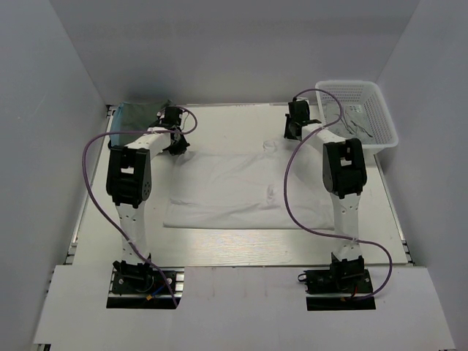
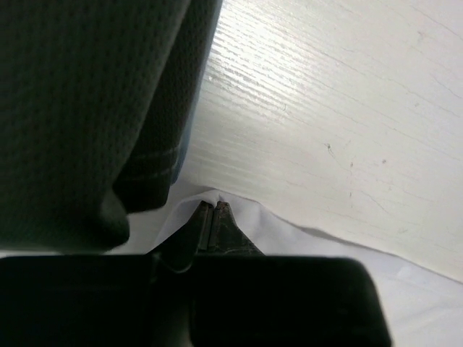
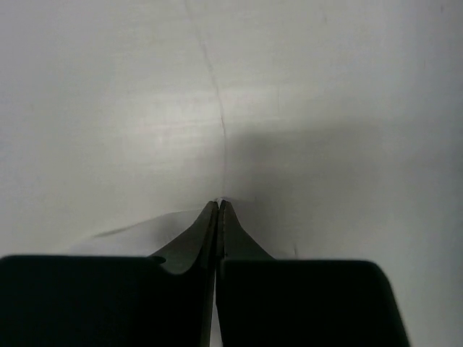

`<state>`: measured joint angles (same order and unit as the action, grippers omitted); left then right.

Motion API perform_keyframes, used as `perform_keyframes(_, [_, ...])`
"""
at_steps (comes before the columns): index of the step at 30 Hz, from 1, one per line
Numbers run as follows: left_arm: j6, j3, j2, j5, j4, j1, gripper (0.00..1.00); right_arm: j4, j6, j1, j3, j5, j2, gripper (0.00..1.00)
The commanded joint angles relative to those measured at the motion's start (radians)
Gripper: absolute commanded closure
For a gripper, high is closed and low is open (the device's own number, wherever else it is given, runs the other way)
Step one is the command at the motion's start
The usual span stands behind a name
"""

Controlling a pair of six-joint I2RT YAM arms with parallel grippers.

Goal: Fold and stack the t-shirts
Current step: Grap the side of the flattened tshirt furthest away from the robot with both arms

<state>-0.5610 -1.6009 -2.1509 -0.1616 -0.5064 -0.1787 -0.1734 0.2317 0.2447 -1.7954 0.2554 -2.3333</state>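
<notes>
White t-shirt (image 1: pixel 241 191) lies spread across the middle of the white table (image 1: pixel 234 121), mostly flat, with wrinkles near its centre and right side. Its near edge runs roughly parallel to the arm bases.

Left gripper (image 1: pixel 178 145) sits at the shirt's far-left corner. In the left wrist view its fingers (image 2: pixel 205 217) are pressed together, with a peak of white cloth (image 2: pixel 304 242) pinched at the tips.

Right gripper (image 1: pixel 292 133) is at the shirt's far-right corner. In the right wrist view its jaws are closed tight, and a small fold of white fabric (image 3: pixel 137 230) is caught at the tips.

A folded dark teal t-shirt (image 1: pixel 140 114) rests in the far-left corner of the table, just beside the left gripper and apart from the white one.

White plastic mesh basket (image 1: pixel 347 82) stands at the far right. It holds something, but the contents are too small to identify.
</notes>
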Motion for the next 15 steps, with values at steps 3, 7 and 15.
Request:
perform_keyframes(3, [0.044,0.067,0.187,0.004,0.057,-0.008,1.00,0.212,-0.029,0.030,0.258,0.030,0.288,1.00])
perform_keyframes(7, [0.065,0.122,0.249,-0.006,0.066,-0.018,1.00,0.219,-0.029,0.036,0.408,0.041,0.431,1.00])
perform_keyframes(15, [0.105,0.235,0.345,0.027,0.085,-0.018,1.00,0.226,0.000,0.044,0.651,0.067,0.649,1.00])
